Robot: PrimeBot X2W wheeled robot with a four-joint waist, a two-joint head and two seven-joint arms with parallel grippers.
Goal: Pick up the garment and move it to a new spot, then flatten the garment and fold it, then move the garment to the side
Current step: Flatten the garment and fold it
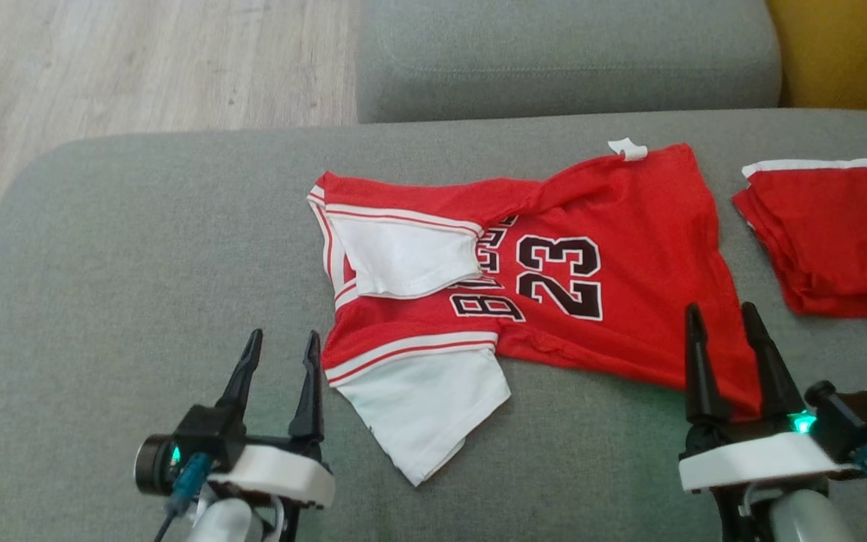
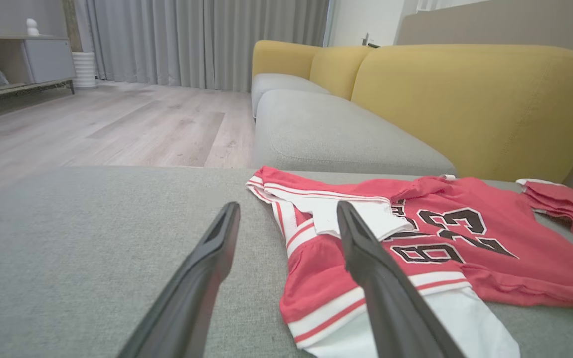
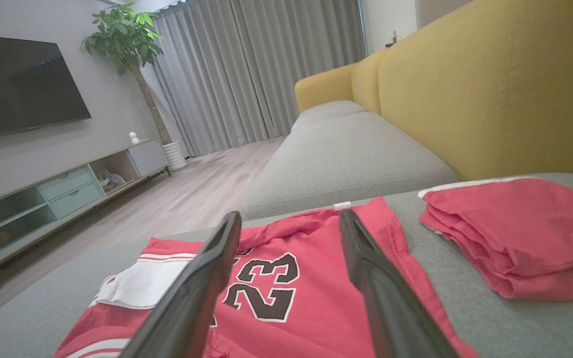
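head: red fabric jersey (image 1: 629, 248) with white sleeves lies on grey fabric sofa seat (image 1: 140, 263) | left wrist: left gripper (image 2: 288, 206) fingers apart, empty, beside the jersey | right wrist: right gripper (image 3: 290, 215) fingers apart, empty, over the jersey

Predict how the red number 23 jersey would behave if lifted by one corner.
The jersey would probably droop rather than hold shape: it lies rumpled, one white sleeve folded over its front. It looks thin, so likely light. Pushed across the grey cushion, it would likely bunch, not slide flat.
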